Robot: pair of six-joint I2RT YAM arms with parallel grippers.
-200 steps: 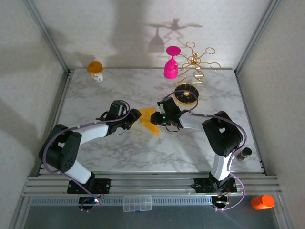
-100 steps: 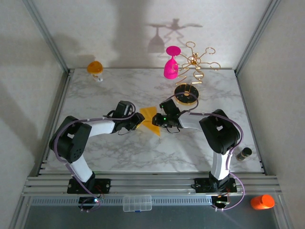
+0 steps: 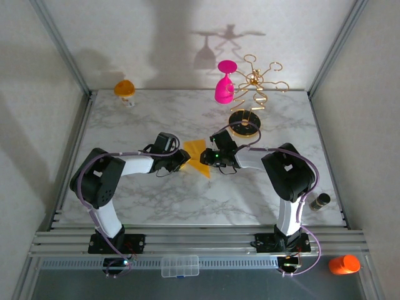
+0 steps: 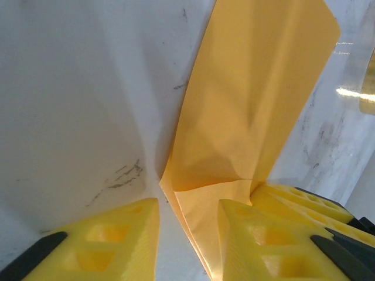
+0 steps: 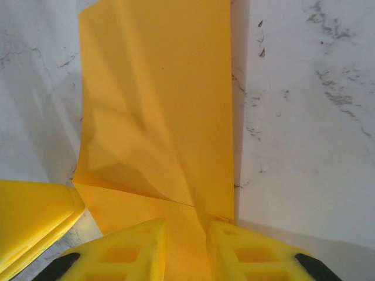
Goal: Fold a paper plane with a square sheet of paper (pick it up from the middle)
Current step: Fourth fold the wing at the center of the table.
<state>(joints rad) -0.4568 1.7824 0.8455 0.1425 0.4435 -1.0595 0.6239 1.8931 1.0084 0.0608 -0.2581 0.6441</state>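
Note:
The square sheet of paper (image 3: 197, 155) is yellow-orange and sits creased and partly lifted at mid-table between both grippers. My left gripper (image 3: 181, 159) meets it from the left, my right gripper (image 3: 206, 159) from the right. In the left wrist view the paper (image 4: 252, 111) rises past a fold, and its near edge lies inside my left gripper (image 4: 188, 209), whose jaws stand apart with bare table showing beside the left finger. In the right wrist view the paper (image 5: 152, 105) fills the narrow gap of my right gripper (image 5: 184, 227), which is open. No paper plane shape shows.
A gold rack on a round black base (image 3: 244, 123) stands just behind the right gripper, with a pink goblet (image 3: 225, 82) hanging on it. An orange-topped white cup (image 3: 125, 90) sits at the back left. A small dark cylinder (image 3: 320, 201) lies by the right edge.
My left arm has moved slightly down and rightwards at the paper and its jaws have narrowed around the paper's edge. The right gripper has stayed at the paper, hardly moving.

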